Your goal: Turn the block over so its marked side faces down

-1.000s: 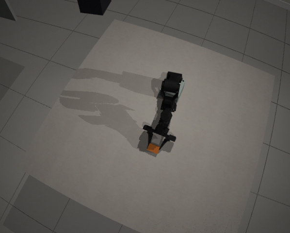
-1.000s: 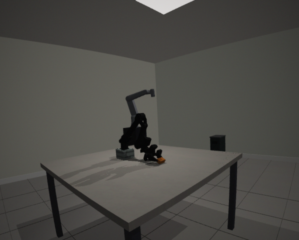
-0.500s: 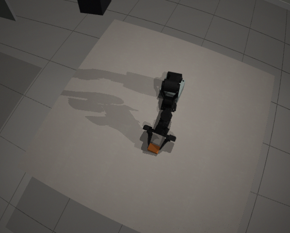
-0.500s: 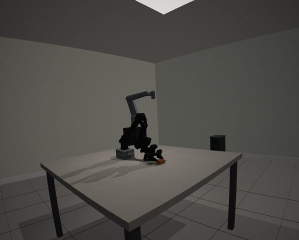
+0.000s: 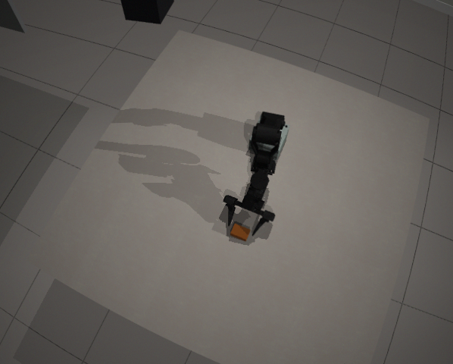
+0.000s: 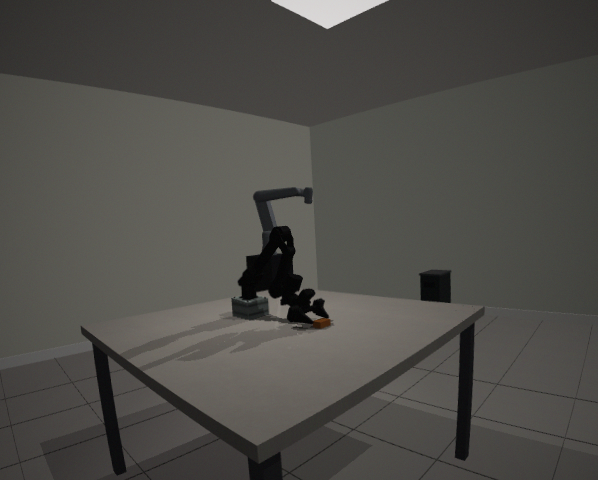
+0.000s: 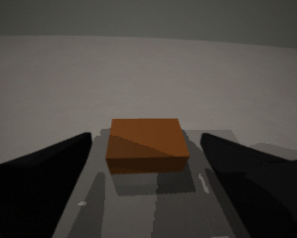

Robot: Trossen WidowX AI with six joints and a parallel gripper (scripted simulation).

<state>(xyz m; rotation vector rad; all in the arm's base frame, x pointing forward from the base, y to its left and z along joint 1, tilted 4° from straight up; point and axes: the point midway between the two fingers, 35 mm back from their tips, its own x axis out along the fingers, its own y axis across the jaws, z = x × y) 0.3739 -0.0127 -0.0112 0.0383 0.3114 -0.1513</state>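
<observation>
An orange block (image 5: 240, 231) (image 6: 321, 323) (image 7: 146, 140) lies flat on the grey table (image 5: 148, 235) (image 6: 299, 382). Its top and near side show plain orange with no mark in sight. My gripper (image 5: 242, 230) (image 6: 310, 314) (image 7: 148, 138) is open wide and low over the table. One finger stands on each side of the block, with a gap between each finger and the block in the wrist view.
The arm's base (image 5: 271, 135) (image 6: 249, 306) stands on the table behind the block. A grey jointed arm (image 6: 268, 206) rises behind it. Dark boxes (image 5: 146, 9) (image 6: 434, 285) stand on the floor beyond the table. The table's edges lie far from the block.
</observation>
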